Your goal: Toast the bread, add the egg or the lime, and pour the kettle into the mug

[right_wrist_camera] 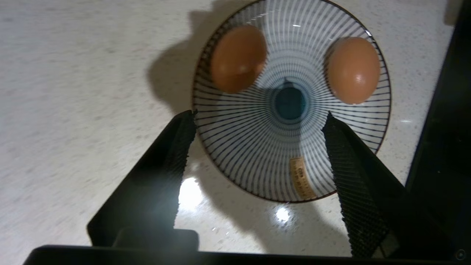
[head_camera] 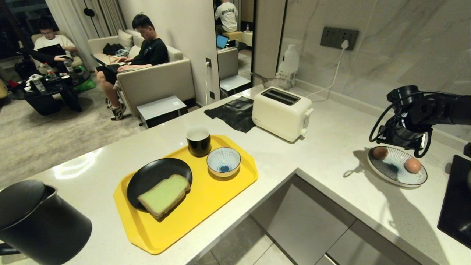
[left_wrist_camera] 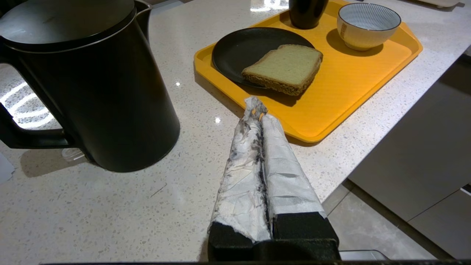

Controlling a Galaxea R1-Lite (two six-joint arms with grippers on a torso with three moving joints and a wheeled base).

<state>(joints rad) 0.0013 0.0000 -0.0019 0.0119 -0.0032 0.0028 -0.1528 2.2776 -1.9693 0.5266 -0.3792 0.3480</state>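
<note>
Head view, right gripper (head_camera: 404, 141): it hung just over the striped plate (head_camera: 397, 176), judged to be there to pick an egg.
Head view, eggs: two lay on that plate, well apart; one egg (head_camera: 380, 152) sat almost under the gripper, the other egg (head_camera: 412, 165) a little nearer the robot.
Head view, away from the gripper: across the counter (head_camera: 331, 147) stood one toaster (head_camera: 281, 112), slots empty, and one yellow tray (head_camera: 206, 206). The tray carried one black plate (head_camera: 154, 175) with one bread slice (head_camera: 164, 195), one mug (head_camera: 198, 140) and one striped bowl (head_camera: 223, 161), apparently gathered there for serving.
Head view, kettle (head_camera: 36, 221): one, far from the right gripper.
Left wrist view, left gripper (left_wrist_camera: 257, 110): its taped fingers were pressed together on nothing, parked over the counter, with the kettle just beside and the bread just ahead.
Right wrist view, right gripper: its black fingers (right_wrist_camera: 173, 154) were spread wide and empty; both eggs lay just beyond the tips, neither between them.
Right wrist view, judgement: aim seemed to fall between the eggs, so one remained to be chosen.
</note>
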